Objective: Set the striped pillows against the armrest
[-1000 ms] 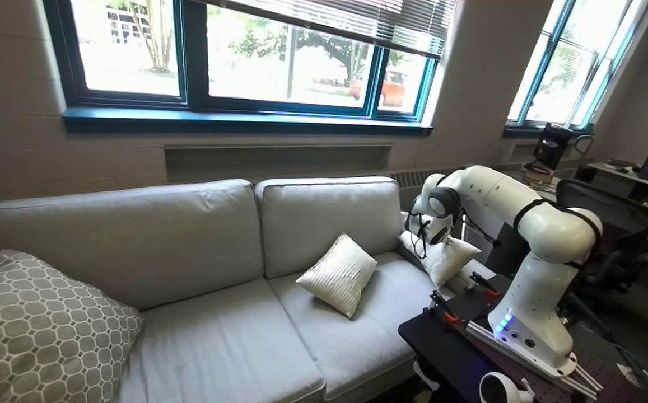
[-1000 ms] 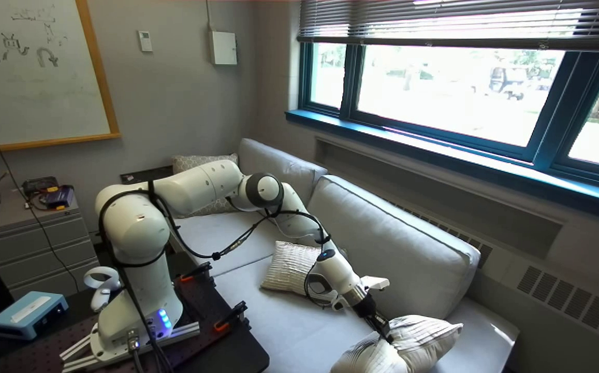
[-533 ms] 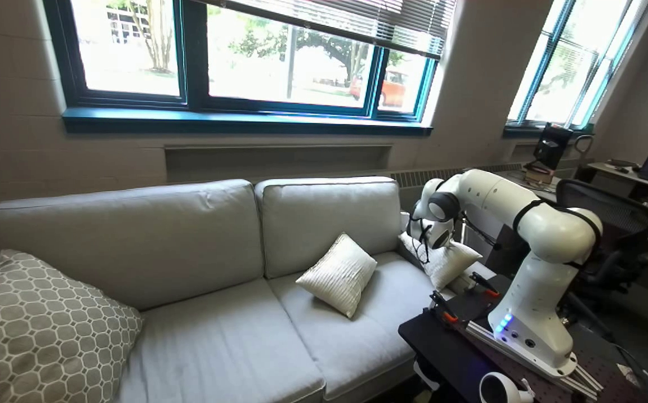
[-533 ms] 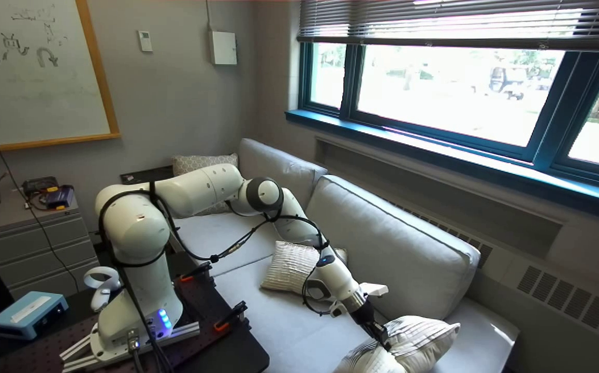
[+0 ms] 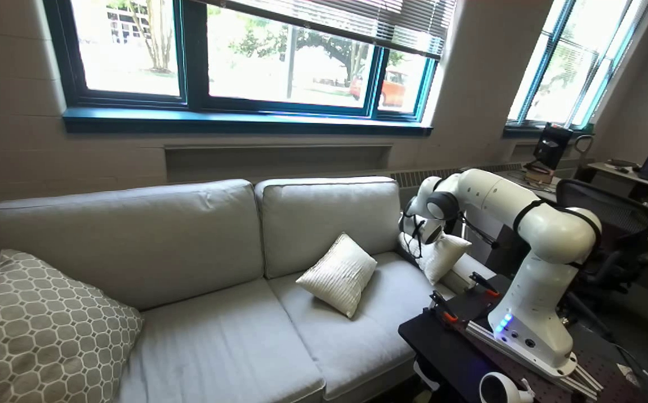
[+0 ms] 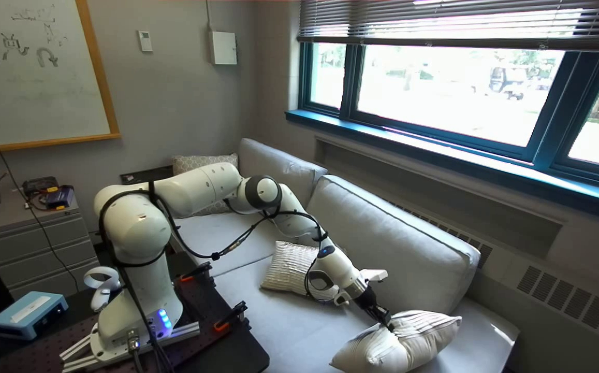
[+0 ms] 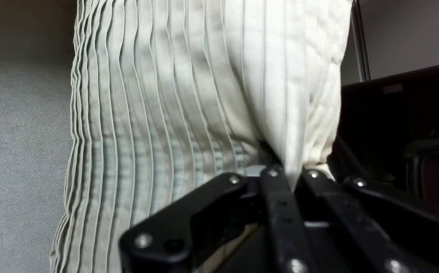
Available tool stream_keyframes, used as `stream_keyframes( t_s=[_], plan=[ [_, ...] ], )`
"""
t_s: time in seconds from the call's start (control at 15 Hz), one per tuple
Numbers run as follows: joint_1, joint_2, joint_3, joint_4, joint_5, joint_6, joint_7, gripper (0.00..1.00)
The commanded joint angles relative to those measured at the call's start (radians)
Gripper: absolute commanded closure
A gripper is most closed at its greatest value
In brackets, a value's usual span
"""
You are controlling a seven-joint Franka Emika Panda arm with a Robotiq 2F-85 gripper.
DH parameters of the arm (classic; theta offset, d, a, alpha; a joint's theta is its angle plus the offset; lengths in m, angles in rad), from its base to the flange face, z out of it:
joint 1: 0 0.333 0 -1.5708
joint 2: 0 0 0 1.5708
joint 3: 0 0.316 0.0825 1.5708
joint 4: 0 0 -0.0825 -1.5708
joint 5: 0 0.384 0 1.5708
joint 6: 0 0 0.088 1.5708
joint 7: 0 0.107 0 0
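Note:
My gripper (image 6: 388, 327) is shut on a pinched fold of a cream striped pillow (image 6: 423, 344). In the wrist view the fold runs down between the fingertips of the gripper (image 7: 294, 176), and the pleated pillow (image 7: 158, 94) fills the middle. An exterior view has this pillow (image 5: 443, 258) at the sofa's right end, partly behind the arm, in front of the pale armrest (image 5: 474, 271); whether they touch I cannot tell. The other striped pillow (image 5: 339, 274) leans tilted on the right seat cushion, apart from the gripper; the arm partly covers this pillow (image 6: 289, 267) in an exterior view.
A large lattice-patterned pillow (image 5: 49, 330) sits at the sofa's far left end. Tall back cushions (image 5: 329, 215) rise behind the seat. The robot's dark table (image 5: 436, 336), with clamps (image 6: 231, 317) on its edge, stands close to the sofa's front.
The held pillow has shifted with the gripper, slightly left in one exterior view and upward in the other, after a small dip. The other striped pillow has stayed put.

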Motion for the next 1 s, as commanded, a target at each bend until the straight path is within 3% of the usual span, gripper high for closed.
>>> stream_keyframes(
  t_s=[0.0,0.4,0.93],
  plan=[
    [-0.01,-0.009,0.014,0.031,-0.02,0.005,-0.011,0.98],
    [-0.044,-0.002,0.067,0.083,-0.076,-0.017,-0.026,0.98],
    [-0.209,-0.049,0.274,0.103,-0.196,0.037,-0.126,0.98]
  ],
)
